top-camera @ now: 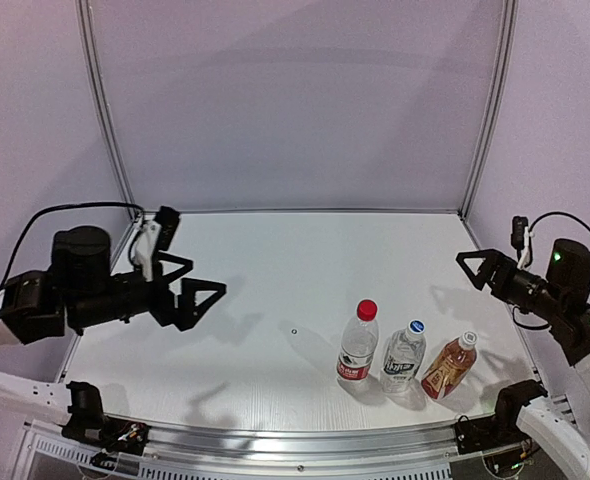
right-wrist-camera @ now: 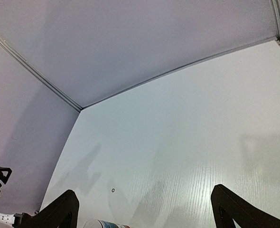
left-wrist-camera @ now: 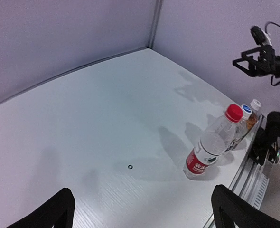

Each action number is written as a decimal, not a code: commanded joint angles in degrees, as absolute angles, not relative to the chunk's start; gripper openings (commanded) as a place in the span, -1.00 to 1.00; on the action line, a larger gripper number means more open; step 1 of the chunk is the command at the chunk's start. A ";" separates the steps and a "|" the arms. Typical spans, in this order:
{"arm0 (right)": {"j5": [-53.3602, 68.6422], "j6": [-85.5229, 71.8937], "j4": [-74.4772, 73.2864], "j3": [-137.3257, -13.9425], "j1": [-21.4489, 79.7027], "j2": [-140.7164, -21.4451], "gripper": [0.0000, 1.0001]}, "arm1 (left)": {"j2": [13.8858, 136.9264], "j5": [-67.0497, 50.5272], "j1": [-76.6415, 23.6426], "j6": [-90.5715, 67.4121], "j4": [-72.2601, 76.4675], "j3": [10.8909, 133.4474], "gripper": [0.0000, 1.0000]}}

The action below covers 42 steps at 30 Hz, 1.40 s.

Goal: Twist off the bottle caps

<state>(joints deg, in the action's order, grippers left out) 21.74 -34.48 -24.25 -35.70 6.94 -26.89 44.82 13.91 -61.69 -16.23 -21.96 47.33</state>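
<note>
Near right of the desk (top-camera: pixel 305 250), close to its front edge: three bottles (top-camera: pixel 402 358) standing in a row, just beside one another; cannot tell whether they touch. Left to right in the top view they carry the red cap (top-camera: pixel 367 309), blue-white cap (top-camera: pixel 416 327) and white cap (top-camera: pixel 468 339), all three on. Judgement on handling: small thin-walled plastic, light even with liquid inside, so easily tipped or slid on the smooth desk. The walls will likely dent under a hard squeeze, and the labels look slick. Each cap is small and stiff, the only rigid place to grip for turning. A bottle would probably spin with its cap unless braced, so take the body at label height with one hand and pinch the cap across its sides from above with the other. The tight row leaves little finger room between necks; the end bottles look easiest to reach. Farther in, a tiny ring (top-camera: pixel 292 331) lies alone mid-desk. Left hand (top-camera: pixel 205 277) hovers over the left of the desk, pointing right toward the bottles but well apart from them, jaws spread wide, empty. Right hand (top-camera: pixel 467 270) hangs at the right edge beyond the row, pointing left, jaws also wide, holding nothing.
</note>
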 commanded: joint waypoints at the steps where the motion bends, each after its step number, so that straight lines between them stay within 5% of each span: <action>1: 22.99 -38.13 -19.34 -32.44 8.88 -21.77 0.99 | 59.23 21.30 -68.57 -7.30 -23.29 57.84 0.97; 14: 26.65 -34.68 -23.15 -36.29 9.10 -21.01 0.99 | 94.39 12.03 -71.62 -2.38 -24.11 87.30 0.97; 30: 25.73 -33.84 -28.71 -37.25 9.08 -17.66 0.99 | 104.79 5.93 -72.98 -5.23 -26.15 93.53 0.84; 37: 25.09 -33.41 -29.36 -36.93 9.06 -17.11 0.99 | 106.65 5.80 -73.39 -5.10 -26.02 94.98 0.32; 42: 24.86 -33.10 -28.47 -36.65 9.05 -18.31 0.99 | 107.26 7.19 -73.54 -4.84 -25.68 95.40 -0.42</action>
